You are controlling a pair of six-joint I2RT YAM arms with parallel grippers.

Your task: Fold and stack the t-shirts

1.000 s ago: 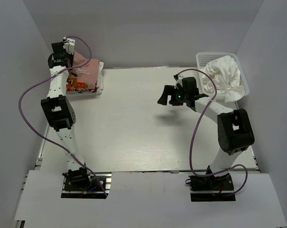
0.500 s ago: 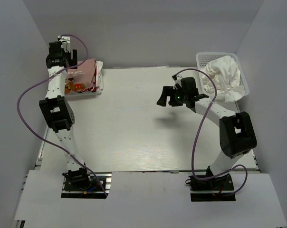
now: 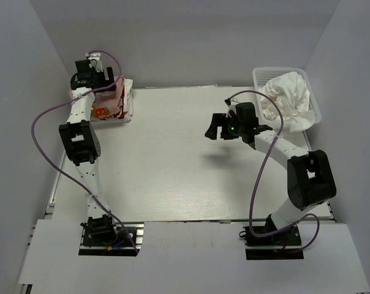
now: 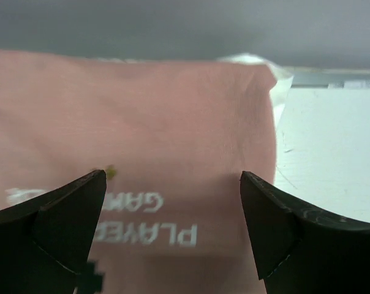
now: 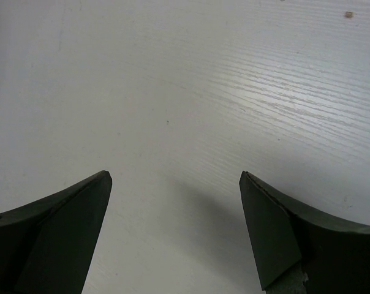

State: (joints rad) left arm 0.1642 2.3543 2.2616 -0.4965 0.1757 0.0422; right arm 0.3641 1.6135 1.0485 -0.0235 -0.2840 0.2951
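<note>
A dusty-pink t-shirt (image 3: 111, 98) with a small print lies folded on top of a stack at the table's back left, with a white t-shirt (image 3: 129, 104) showing at the stack's right edge. My left gripper (image 3: 101, 81) hovers open just over the pink shirt's back part, holding nothing. In the left wrist view the pink shirt (image 4: 173, 122) fills the space between the spread fingers (image 4: 68, 214). Crumpled white t-shirts (image 3: 288, 98) sit in the basket (image 3: 258, 75). My right gripper (image 3: 212, 126) is open and empty above the bare table (image 5: 185, 92).
The white mesh basket stands at the back right corner. Grey walls close in the table on the left, back and right. Purple cables loop off both arms. The table's back edge (image 4: 332, 79) runs right of the stack.
My left gripper has moved right from the far left corner to above the stack. The pink shirt's top has shifted slightly. The right arm has drifted only a little.
</note>
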